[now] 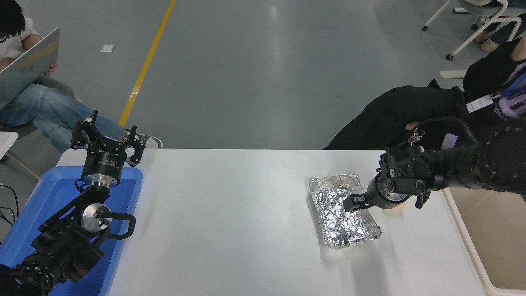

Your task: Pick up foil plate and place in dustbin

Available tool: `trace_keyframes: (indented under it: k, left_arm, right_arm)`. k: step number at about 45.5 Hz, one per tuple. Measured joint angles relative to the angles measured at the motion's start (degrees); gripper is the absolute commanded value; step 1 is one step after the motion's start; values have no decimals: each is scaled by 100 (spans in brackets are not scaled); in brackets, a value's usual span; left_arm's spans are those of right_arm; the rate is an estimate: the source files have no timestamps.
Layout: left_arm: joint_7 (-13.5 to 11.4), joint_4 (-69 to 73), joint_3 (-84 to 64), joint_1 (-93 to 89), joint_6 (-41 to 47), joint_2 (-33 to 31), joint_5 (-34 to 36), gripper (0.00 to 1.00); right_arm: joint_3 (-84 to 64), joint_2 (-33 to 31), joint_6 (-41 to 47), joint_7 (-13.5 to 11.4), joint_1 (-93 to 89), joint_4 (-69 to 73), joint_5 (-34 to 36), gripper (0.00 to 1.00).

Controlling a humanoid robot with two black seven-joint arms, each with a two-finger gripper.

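The foil plate (341, 213) lies on the white table (230, 213), right of the middle, shiny and crinkled, long side running away from me. My right gripper (354, 203) reaches in from the right edge and is low at the plate's right rim, pointing down. The wrist hides how the jaws stand. The beige dustbin (466, 236) stands at the table's right edge, partly behind the right arm. My left gripper (104, 137) is parked open at the lower left.
A blue tray (45, 197) lies under the left arm. A crumpled brown paper ball (402, 202) is almost hidden behind the right wrist. A person in black (411, 111) sits at the far right. Another person (37, 102) sits at the upper left.
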Motion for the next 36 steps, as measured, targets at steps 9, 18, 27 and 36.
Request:
trace_keyframes:
  k: [9, 18, 27, 36]
  left_arm:
    - [0, 0, 0, 0, -4, 0, -1, 99]
    - [0, 0, 0, 0, -7, 0, -1, 99]
    - [0, 0, 0, 0, -7, 0, -1, 99]
    - [0, 0, 0, 0, -7, 0, 0, 99]
  right_arm:
    - [119, 45, -263, -1, -293, -194, -71, 100]
    - [162, 99, -406, -2, -524, -398, -103, 95]
    - [175, 132, -484, -9, -723, -611, -122, 91]
    - [144, 144, -524, -12, -908, -810, -129, 50]
